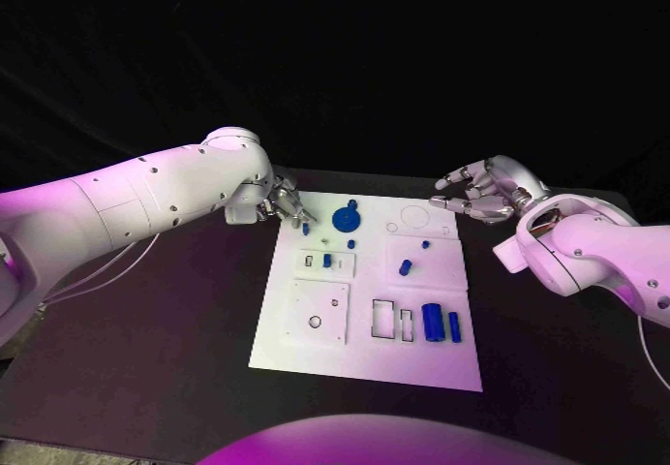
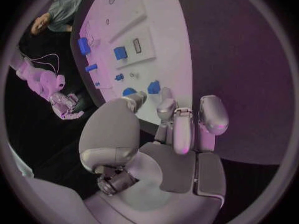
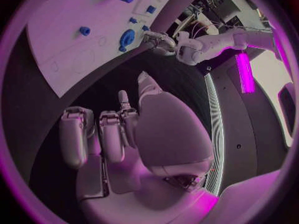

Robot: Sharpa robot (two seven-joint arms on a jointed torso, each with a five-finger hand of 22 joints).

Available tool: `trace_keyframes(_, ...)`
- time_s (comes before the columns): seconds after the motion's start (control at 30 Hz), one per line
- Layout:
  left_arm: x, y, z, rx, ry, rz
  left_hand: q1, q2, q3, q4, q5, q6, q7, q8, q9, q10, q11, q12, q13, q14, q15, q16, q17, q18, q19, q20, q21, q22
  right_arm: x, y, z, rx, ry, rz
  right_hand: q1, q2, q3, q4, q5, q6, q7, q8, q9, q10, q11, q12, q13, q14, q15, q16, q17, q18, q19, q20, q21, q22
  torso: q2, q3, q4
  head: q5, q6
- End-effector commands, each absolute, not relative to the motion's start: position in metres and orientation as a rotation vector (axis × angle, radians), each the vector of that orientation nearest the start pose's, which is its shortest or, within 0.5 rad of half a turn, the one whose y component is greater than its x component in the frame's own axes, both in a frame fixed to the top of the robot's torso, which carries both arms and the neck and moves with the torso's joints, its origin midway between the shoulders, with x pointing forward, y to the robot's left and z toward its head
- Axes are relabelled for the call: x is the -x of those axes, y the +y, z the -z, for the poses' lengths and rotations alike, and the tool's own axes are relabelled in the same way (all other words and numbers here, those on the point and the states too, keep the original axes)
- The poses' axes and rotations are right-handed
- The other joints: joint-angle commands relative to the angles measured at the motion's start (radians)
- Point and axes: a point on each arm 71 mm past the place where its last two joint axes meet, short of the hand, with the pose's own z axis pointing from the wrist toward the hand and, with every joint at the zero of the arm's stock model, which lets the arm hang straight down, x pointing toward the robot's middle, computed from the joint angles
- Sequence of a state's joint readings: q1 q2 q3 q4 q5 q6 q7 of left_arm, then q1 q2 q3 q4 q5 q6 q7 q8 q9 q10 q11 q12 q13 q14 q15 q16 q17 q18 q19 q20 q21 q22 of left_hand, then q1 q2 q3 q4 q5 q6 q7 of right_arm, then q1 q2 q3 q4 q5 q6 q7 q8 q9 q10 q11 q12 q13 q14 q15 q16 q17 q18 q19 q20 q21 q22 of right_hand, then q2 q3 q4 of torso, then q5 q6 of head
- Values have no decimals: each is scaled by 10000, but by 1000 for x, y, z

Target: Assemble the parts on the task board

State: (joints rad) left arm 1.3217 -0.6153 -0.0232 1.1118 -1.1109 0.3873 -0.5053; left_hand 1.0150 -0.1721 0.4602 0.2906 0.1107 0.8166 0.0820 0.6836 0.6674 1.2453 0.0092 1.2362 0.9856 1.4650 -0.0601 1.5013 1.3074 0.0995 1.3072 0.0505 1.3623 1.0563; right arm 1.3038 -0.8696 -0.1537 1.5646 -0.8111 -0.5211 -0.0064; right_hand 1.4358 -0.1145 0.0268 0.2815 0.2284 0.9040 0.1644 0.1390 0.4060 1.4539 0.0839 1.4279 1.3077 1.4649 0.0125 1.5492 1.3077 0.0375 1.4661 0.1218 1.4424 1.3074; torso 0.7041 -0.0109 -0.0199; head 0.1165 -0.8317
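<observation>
At the upper left of the head view we see the left hand at the far left corner of the task board, fingers curled, just above a small blue part. Other blue parts lie on the board at centre. At the upper right, the right hand hovers beyond the board's far right corner, fingers loosely spread and holding nothing.

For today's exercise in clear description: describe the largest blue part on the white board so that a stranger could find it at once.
Start at the white board in the middle of the black table. Go to its far end, the corner nearest the left robot hand. The round blue disc there has a knob at its far edge; it is wider than every other blue part.
</observation>
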Motion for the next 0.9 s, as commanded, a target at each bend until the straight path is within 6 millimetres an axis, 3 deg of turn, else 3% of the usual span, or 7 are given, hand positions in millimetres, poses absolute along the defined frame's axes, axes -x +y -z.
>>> trace_keyframes(0.03,-559,221,189,1328,23958,2380,46,38,-84,1,13,-21,27,-56,-38,-38,15,-64,-10,612,86,-63,1165,23,-58,41,-53,-11,-486,-214,170,-4229,16241,-9140,-81,9,8,60,37,6,-43,56,-11,-6,-78,-56,1079,882,-73,-48,1877,0,130,-91,-27,1763,0,6,-8,14,-10)
trace_keyframes(0.53,-557,218,189,1399,24014,2623,400,221,-37,-33,37,187,33,-176,-224,-30,28,-46,-22,611,110,-56,1173,24,-53,86,-45,14,-486,-214,170,-4241,16260,-9120,-83,6,17,51,41,-2,-43,62,-16,2,-79,-47,1088,884,-74,-46,1884,-4,140,-93,-15,1773,1,10,0,-6,-25)
trace_keyframes(0.9,-557,217,189,1480,23999,2713,1009,486,206,-100,28,310,-13,-218,-349,-7,-13,-16,-22,615,80,-48,1184,25,-46,76,-34,40,-486,-214,170,-4250,16278,-9108,-83,6,17,51,41,-2,-43,62,-16,2,-79,-47,1088,884,-74,-46,1884,-4,140,-93,-15,1773,-1,5,-8,2,-43)
